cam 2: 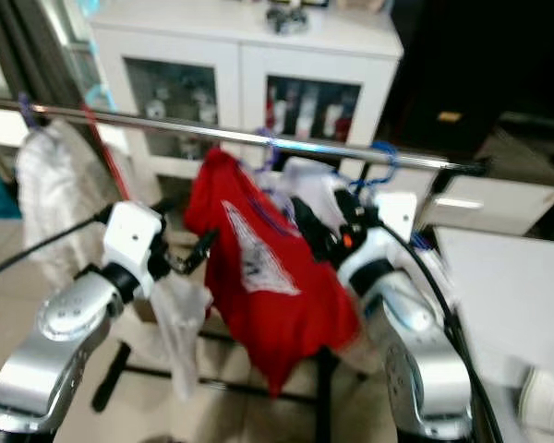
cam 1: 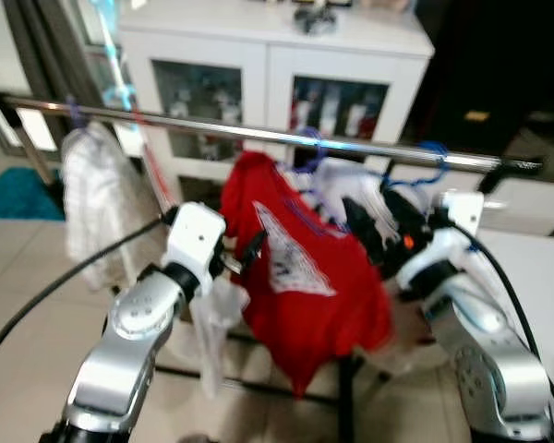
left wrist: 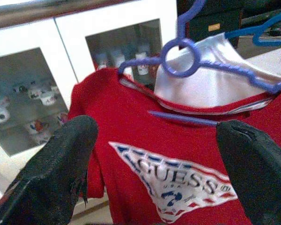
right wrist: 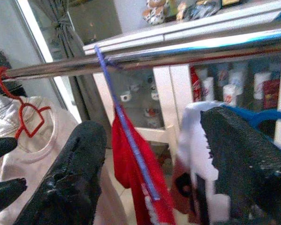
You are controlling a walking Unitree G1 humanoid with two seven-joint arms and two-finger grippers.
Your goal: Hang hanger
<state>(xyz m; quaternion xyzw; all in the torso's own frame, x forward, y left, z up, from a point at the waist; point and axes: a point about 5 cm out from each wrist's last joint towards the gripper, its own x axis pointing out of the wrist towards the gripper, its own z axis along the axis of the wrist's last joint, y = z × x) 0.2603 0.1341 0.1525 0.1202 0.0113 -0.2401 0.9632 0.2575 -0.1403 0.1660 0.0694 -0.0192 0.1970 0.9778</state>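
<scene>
One purple hanger [left wrist: 210, 65] bearing a red shirt [cam 1: 295, 268], hooked over the steel rail [cam 1: 258, 135]. Left gripper [left wrist: 159, 164] and right gripper [right wrist: 154, 159]: jaws spread wide, holding nothing.

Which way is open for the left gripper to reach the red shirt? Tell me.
Probably yes, straight ahead. The left gripper is open and faces the red shirt on its purple hanger, with nothing between its fingers and the cloth.

White glass-door cabinet [cam 1: 258, 65] behind, pale shirt [cam 1: 90, 198] on red hanger [right wrist: 25, 112].
</scene>
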